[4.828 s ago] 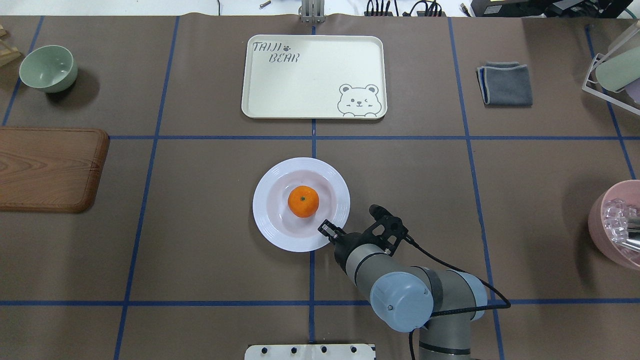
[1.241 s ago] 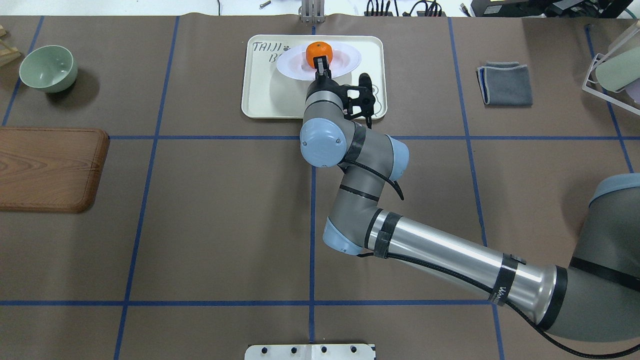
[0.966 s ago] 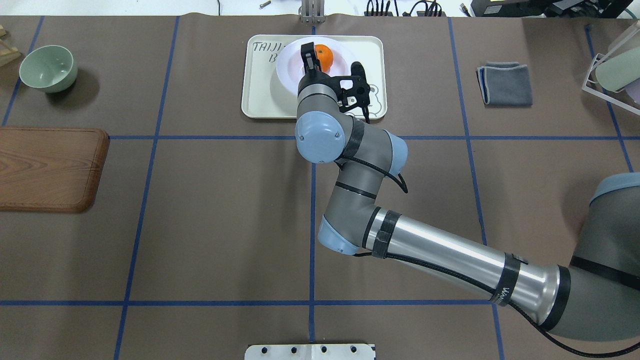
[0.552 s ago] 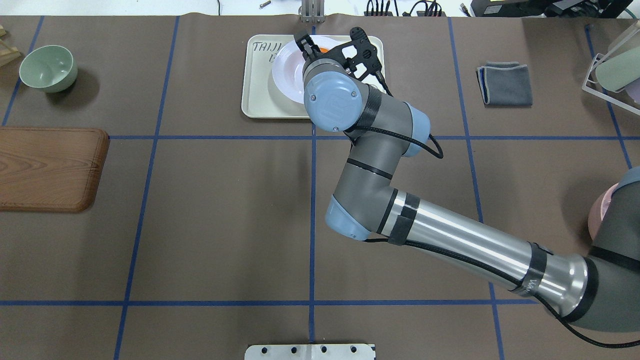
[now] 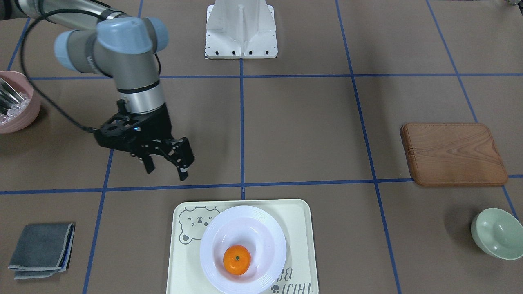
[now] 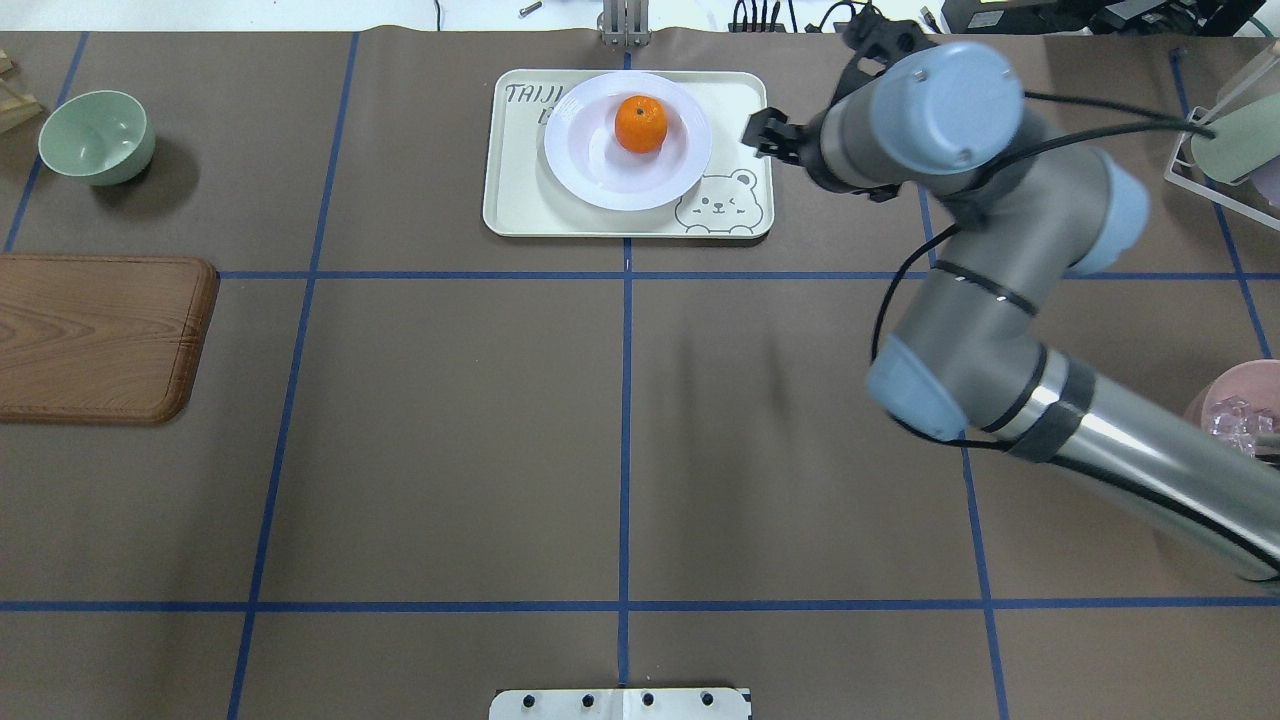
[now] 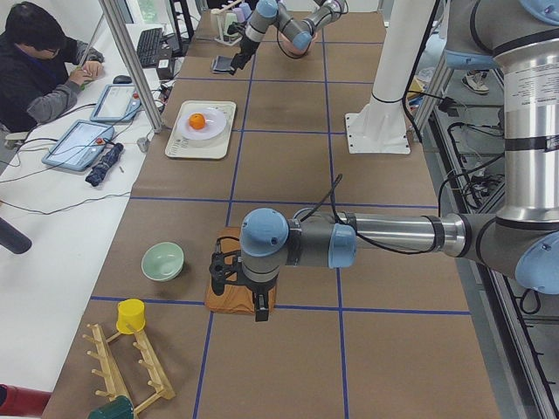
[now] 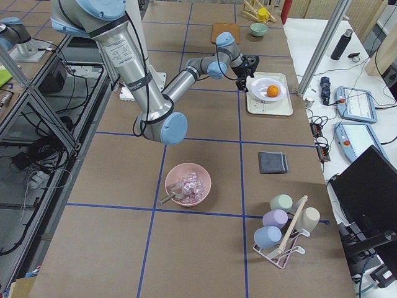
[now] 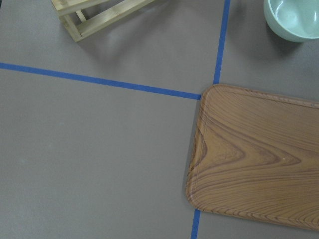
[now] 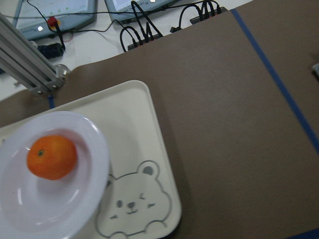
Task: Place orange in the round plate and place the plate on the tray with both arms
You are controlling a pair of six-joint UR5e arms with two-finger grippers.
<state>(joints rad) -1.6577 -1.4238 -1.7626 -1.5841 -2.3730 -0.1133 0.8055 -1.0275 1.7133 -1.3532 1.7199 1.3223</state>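
Brown counter (image 6: 450, 450) with a blue tape grid; every place below is given from the tray.

Right arm (image 6: 990, 300) reaches in from the robot's right and ends off the tray, by its bear-drawing corner. Left arm (image 7: 376, 236) stretches out well apart from the tray, on the robot's left.

Tray (image 6: 520, 190), cream, lies flat at the far edge of the counter from the robot, on the centre tape line.

Wooden board (image 6: 95, 335) is well left of the tray and nearer the robot.

Round plate (image 6: 580, 150) sits flat on the tray, over part of the lettering; the bear drawing is uncovered.

Pink bowl (image 5: 28, 116) holds clear chunks, well right of the tray and nearer the robot.

Right gripper (image 5: 166, 165) is above the counter just off the tray's robot-side edge, jaws spread wide, holding nothing, clear of plate and tray.

Left gripper (image 7: 253, 301) hangs over the wooden board, far from the tray; can't tell if its jaws are wide or narrow.

Grey cloth (image 5: 41, 250), folded, is right of the tray, apart from it.

Green bowl (image 6: 97, 136) is far left of the tray, level with it.

Orange (image 6: 640, 123) rests in the plate's sunken centre, stem dot up, so it is on the tray too.
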